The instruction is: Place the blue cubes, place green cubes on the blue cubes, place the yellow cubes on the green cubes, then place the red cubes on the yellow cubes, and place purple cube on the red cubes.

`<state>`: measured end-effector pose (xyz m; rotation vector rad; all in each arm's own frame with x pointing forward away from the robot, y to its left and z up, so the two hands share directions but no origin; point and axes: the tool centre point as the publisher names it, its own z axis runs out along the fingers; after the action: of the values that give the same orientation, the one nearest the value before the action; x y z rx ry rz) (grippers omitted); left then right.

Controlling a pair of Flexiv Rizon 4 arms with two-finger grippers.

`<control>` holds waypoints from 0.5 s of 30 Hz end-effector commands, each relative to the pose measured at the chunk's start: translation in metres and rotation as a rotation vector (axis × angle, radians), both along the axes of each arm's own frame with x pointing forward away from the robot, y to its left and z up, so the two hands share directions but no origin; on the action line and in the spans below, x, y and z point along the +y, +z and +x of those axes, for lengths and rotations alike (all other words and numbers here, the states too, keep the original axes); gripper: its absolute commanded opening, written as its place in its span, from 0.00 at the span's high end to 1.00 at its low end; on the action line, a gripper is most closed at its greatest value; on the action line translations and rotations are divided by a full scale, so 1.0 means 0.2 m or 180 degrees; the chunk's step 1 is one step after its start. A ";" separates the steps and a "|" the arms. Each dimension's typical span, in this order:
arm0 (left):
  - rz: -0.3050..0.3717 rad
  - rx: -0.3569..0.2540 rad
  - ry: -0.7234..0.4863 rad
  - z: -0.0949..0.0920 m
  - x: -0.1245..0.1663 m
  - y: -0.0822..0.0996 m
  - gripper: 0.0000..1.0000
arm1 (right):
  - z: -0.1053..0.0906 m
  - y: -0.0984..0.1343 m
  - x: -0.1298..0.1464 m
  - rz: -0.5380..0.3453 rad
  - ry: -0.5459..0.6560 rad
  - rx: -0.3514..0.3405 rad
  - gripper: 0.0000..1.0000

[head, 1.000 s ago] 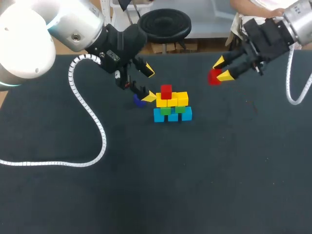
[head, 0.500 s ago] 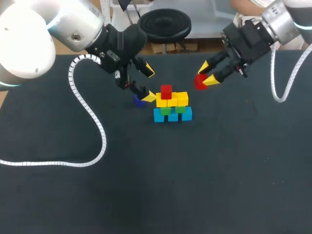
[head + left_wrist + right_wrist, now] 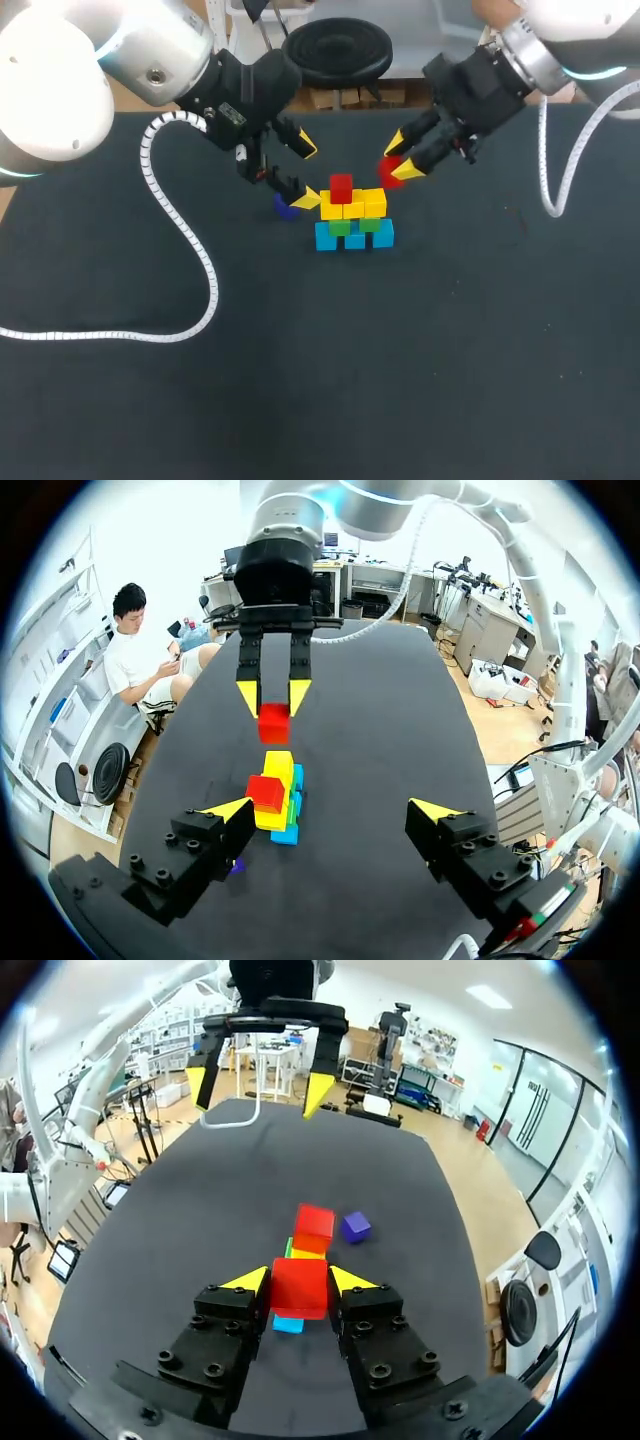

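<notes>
A cube stack (image 3: 354, 215) stands mid-table: blue cubes at the bottom, green above, yellow above those, and one red cube (image 3: 341, 187) on top at the stack's left. My right gripper (image 3: 402, 161) hovers just right of the stack's top, shut on a second red cube (image 3: 299, 1287), seen also in the head view as the held red cube (image 3: 390, 171). My left gripper (image 3: 305, 172) stands open just left of the stack, nothing between its fingers. The purple cube (image 3: 286, 206) lies on the table under it, also visible as the purple cube (image 3: 355, 1226) beside the stack.
A white coiled cable (image 3: 190, 250) from my left arm lies across the table's left part. Another cable (image 3: 548, 150) hangs from my right arm over the right side.
My right gripper has carried the red cube leftward from the far right toward the stack's top. The left arm has stayed where it was.
</notes>
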<state>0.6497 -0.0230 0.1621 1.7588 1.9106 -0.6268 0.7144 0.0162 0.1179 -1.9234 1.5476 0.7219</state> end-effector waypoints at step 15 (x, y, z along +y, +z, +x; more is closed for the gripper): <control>-0.0003 0.0003 -0.0009 0.00 0.00 0.00 0.00 | -0.04 0.02 0.03 0.0013 0.0008 -0.0081 1.00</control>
<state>0.6497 -0.0230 0.1621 1.7588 1.9106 -0.6268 0.7071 0.0228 0.1218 -1.9256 1.5265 0.7014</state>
